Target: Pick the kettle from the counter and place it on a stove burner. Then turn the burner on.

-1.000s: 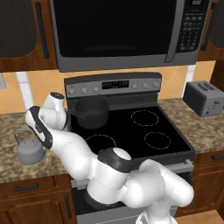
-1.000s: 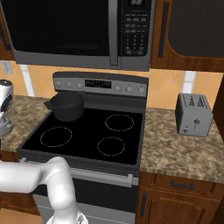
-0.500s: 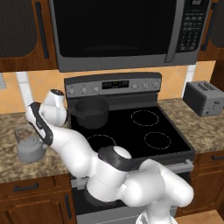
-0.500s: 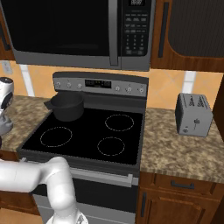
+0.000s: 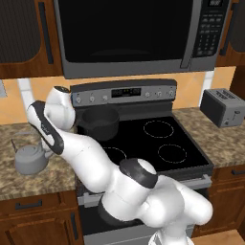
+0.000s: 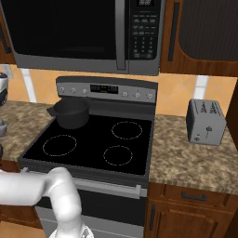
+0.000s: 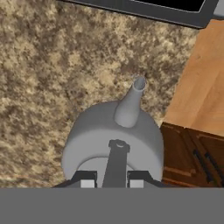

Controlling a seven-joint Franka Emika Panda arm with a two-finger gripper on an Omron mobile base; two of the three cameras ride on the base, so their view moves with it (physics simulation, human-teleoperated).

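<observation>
Pincer (image 7: 112,180) higher, straddling kettle (image 7: 113,140) handle.

The kettle (image 5: 30,159) sits on the counter (image 5: 28,179) left of the cooktop (image 5: 143,141), a saucepan (image 5: 99,122) on its back-left ring, a toaster (image 5: 223,106) on the right.

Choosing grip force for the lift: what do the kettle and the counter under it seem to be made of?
The kettle looks like grey metal with a dull matte finish: even grey body, spout and thin handle, no sharp reflections. The counter looks like polished granite or a stone-look laminate: mottled brown and tan speckle. Which one, the look leaves open.
</observation>
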